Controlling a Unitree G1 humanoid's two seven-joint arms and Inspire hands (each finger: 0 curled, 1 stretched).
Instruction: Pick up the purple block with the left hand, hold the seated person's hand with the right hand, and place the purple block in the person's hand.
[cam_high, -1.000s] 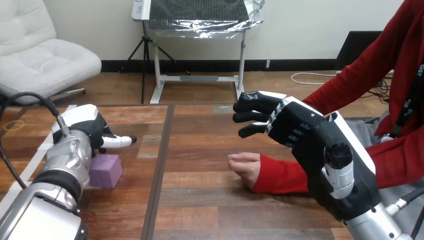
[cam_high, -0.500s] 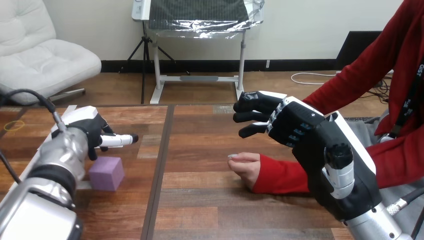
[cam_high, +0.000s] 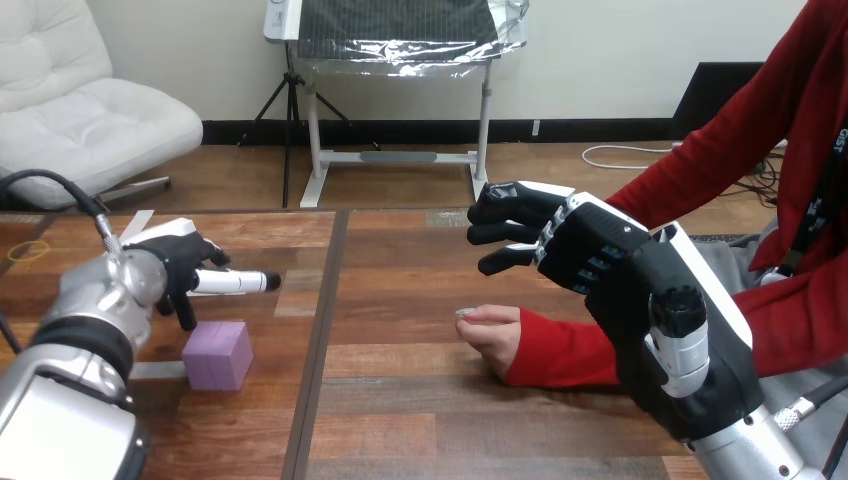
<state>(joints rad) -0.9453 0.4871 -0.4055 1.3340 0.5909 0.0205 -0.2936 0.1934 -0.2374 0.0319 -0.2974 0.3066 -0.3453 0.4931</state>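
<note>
Tabletop: purple block, person's hand well apart.

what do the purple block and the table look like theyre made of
The purple block looks like foam: matte, faintly grainy faces with softened edges and no shine, though painted wood can't be ruled out. The table looks like wood planks or wood-look laminate: streaky grain, mixed brown tones, a dark seam between boards and a slight sheen.
</note>
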